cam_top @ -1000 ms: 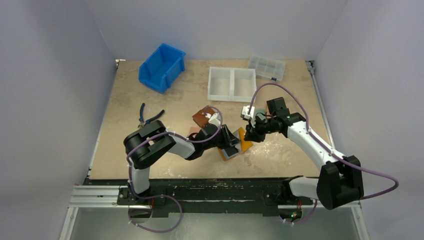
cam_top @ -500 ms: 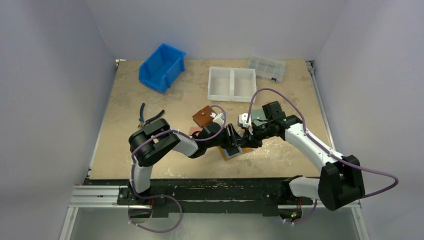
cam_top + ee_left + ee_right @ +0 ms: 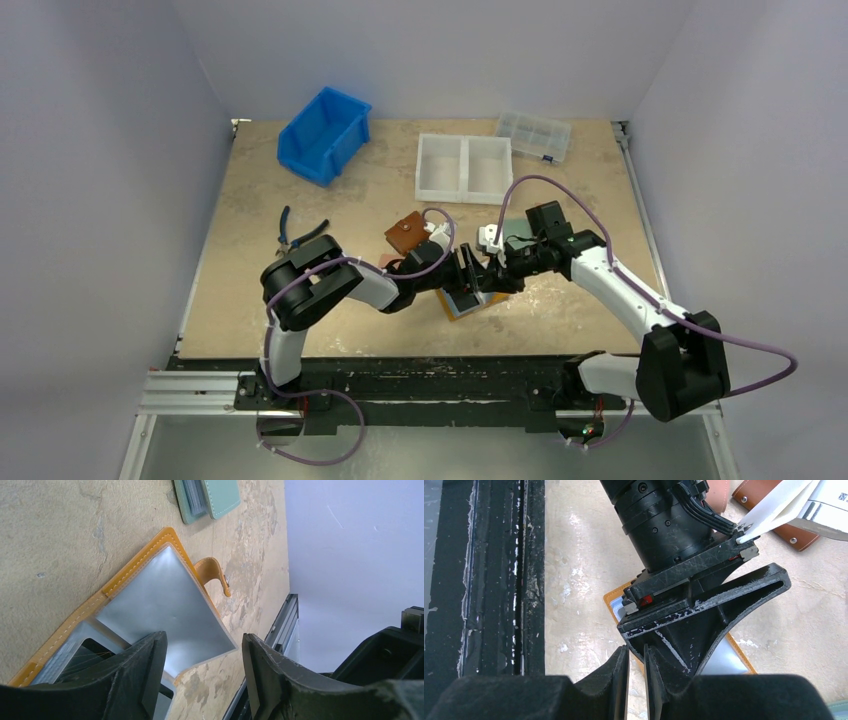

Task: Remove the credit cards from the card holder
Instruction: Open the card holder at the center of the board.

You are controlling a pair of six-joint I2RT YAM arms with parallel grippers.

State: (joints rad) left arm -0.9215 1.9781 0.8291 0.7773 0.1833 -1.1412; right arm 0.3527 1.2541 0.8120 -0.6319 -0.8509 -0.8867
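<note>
**Card holder open, no cards out yet**

Left claw [image 3: 202,677], fingers spread wide, hovers over the open card holder [image 3: 165,595] lying on the tabletop [image 3: 50,540]. Right claw [image 3: 636,680], nearly closed and empty, hangs over the holder. No credit cards show outside it, so removal seems still ahead.
</note>
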